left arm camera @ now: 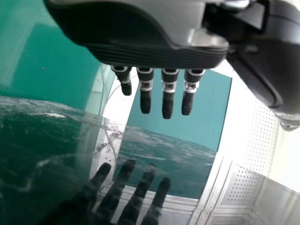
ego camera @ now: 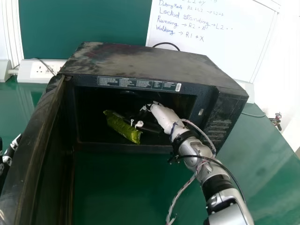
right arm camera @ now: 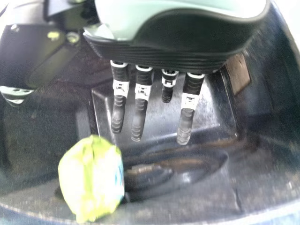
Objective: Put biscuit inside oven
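Note:
A yellow-green biscuit packet [ego camera: 123, 127] lies on the floor of the black oven [ego camera: 145, 58], whose door [ego camera: 33, 150] stands open at the left. My right hand [ego camera: 163, 115] is inside the oven at the packet's right, with its dark fingers pointing toward it. In the right wrist view the hand [right arm camera: 140, 93] has straight fingers holding nothing, and the packet [right arm camera: 91, 180] rests apart from their tips. My left hand [ego camera: 8, 154] is at the left edge beyond the door; in the left wrist view this hand [left arm camera: 145, 91] has straight fingers and is empty.
The green table [ego camera: 122, 187] carries the oven. A socket strip [ego camera: 44, 69] runs behind the oven at the left, and a whiteboard [ego camera: 211, 42] stands at the back right. Glossy door glass [left arm camera: 56, 154] mirrors the left fingers. Loose cables hang along the right arm.

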`<state>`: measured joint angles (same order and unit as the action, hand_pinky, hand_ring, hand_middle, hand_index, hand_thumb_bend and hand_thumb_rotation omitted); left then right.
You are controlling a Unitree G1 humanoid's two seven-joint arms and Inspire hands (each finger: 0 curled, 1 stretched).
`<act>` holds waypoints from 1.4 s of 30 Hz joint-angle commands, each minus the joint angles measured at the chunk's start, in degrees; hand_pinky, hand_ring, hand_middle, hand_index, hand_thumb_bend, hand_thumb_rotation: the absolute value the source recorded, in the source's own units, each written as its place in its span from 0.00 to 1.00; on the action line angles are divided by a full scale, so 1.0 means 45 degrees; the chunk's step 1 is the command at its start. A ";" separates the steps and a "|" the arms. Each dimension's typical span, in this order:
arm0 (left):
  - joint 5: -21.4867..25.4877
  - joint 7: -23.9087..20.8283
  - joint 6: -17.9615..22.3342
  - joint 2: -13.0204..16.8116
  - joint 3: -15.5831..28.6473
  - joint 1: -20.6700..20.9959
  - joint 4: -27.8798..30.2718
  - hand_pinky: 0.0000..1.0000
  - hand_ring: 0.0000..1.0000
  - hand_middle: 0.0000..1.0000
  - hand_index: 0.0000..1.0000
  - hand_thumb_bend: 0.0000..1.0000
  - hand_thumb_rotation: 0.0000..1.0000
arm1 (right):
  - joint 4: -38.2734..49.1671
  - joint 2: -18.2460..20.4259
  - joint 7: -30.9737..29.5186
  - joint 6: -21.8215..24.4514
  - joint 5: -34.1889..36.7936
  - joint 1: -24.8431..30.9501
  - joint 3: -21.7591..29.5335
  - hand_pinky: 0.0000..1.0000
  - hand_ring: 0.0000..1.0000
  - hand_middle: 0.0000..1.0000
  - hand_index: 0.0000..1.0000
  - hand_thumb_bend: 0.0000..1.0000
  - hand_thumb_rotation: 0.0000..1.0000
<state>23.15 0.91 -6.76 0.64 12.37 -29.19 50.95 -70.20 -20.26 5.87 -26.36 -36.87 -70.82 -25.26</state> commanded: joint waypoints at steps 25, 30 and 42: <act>-0.0055 0.0095 0.0074 0.0152 0.0114 0.0195 -0.0255 0.96 0.92 0.91 0.92 0.89 0.98 | 0.5668 -0.3122 -0.1174 -0.1306 0.1419 0.3840 0.1873 0.53 0.62 0.66 0.66 1.00 0.05; 0.0003 0.0101 0.0012 0.0238 0.0200 0.0344 -0.0369 0.96 0.92 0.92 0.93 0.89 0.99 | 0.8644 -0.3706 -0.2090 -0.0588 0.2083 0.5495 0.2870 0.49 0.60 0.65 0.66 1.00 0.02; -0.0065 0.0030 -0.0003 0.0267 0.0189 0.0348 -0.0371 0.96 0.92 0.91 0.92 0.89 0.99 | 1.1156 -0.4241 -0.2756 -0.0499 0.2872 0.7755 0.4418 0.50 0.62 0.66 0.64 1.00 0.02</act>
<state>23.14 1.19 -6.84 1.61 12.75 -27.21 49.31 -21.42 -38.49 -5.93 -27.93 -25.34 -37.53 -6.56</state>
